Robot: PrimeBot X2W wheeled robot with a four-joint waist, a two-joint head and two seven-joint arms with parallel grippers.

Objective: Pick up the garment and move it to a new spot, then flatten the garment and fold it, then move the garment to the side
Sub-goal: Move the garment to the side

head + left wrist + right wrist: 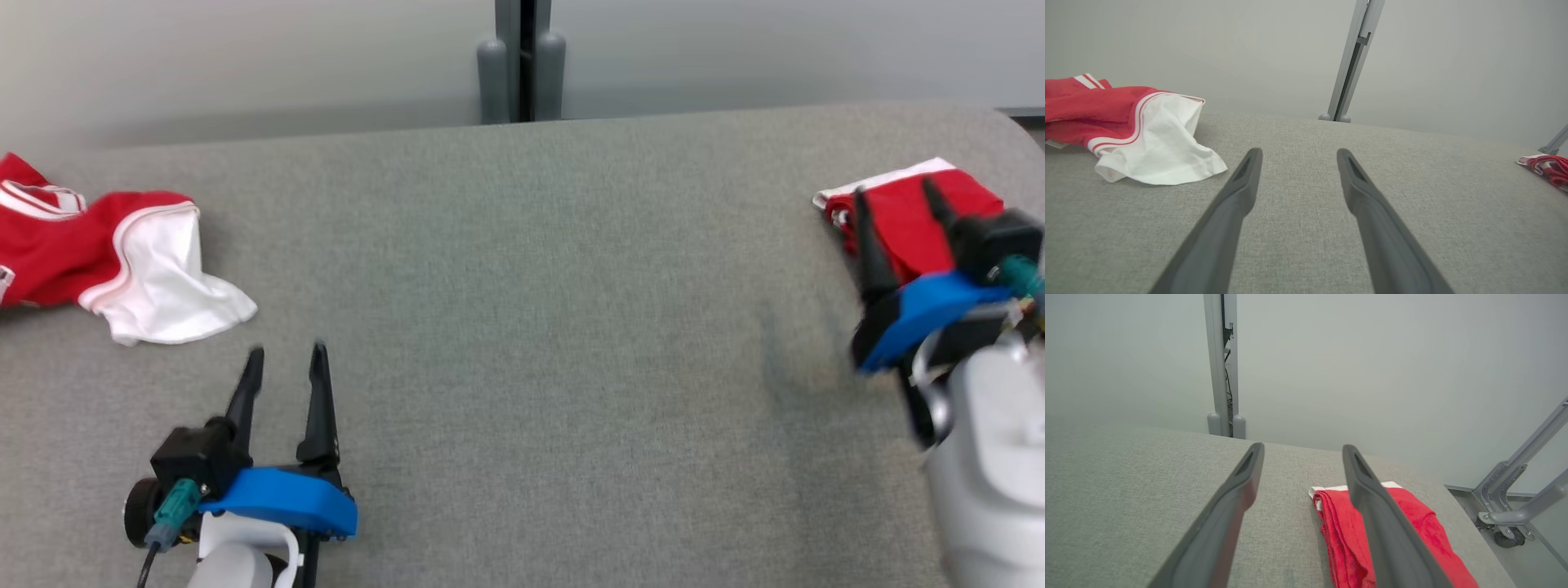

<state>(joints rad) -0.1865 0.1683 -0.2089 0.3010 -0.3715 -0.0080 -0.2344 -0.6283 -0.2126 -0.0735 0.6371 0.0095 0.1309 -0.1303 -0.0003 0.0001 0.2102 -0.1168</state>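
A folded red garment (906,212) with a white edge lies flat at the far right of the grey table (531,286); it also shows as the red garment (1343,535) under my right fingers and small as the folded garment (1549,169) at the right edge. My right gripper (891,188) hangs over it, open, with nothing between its fingers (1302,448). My left gripper (287,351) is open and empty low on the left, above bare cloth (1299,151).
A crumpled red and white garment (122,253) lies at the left edge, just beyond and left of my left gripper (1139,126). A grey post (522,65) stands behind the table. A metal frame (1515,486) stands past the rounded right end.
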